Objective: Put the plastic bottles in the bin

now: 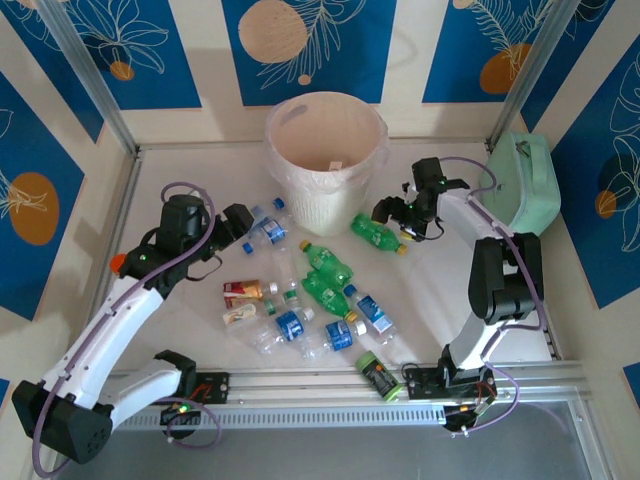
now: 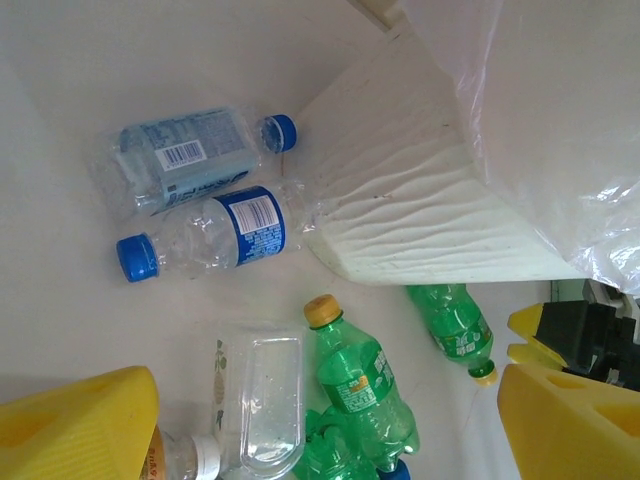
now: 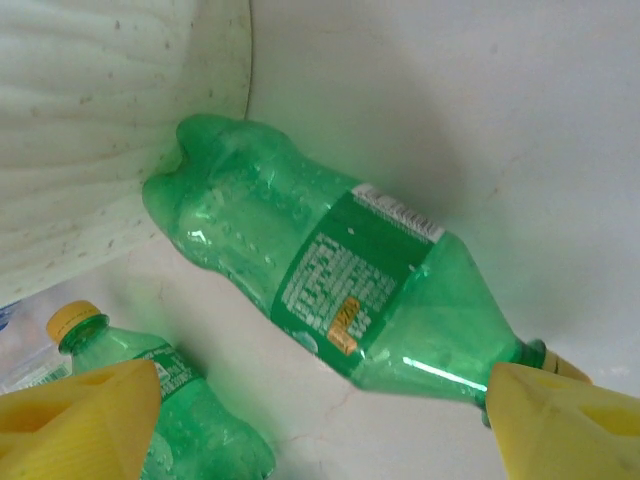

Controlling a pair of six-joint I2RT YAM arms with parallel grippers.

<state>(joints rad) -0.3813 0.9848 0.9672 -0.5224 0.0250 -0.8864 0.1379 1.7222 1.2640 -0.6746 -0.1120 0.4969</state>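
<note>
- The left arm ran from its base at the near-left corner up and inward, elbow bent, wrist turned toward the middle of the table.
- The left gripper [image 1: 250,223] stood wide open and empty; in the wrist view its yellow fingers [image 2: 80,430] sat far apart above the bottles.
- Just ahead of it lay two clear blue-capped bottles [image 2: 210,235], side by side and close to the bin's foot.
- The remaining plastic bottles [image 1: 300,300] lay scattered on their sides mid-table: green, clear with blue labels, and red- and cream-labelled ones.
- The bin [image 1: 322,195], lined with a clear bag, stood upright at the far centre.
- The right arm rose from its base, folded at the elbow and reached left and downward.
- The right gripper [image 1: 390,212] was also wide open, holding nothing, its fingers [image 3: 570,425] spread over a green bottle [image 3: 340,280] lying beside the bin wall; whether a fingertip touched its cap could not be told.
- A dark cylinder with a green cap [image 1: 378,375] lay by the near rail.
- A mint-green case [image 1: 525,180] sat at the far right.
- The table [image 1: 440,300] was pale; blue panels with leaf prints [image 1: 110,50] lined the walls.
</note>
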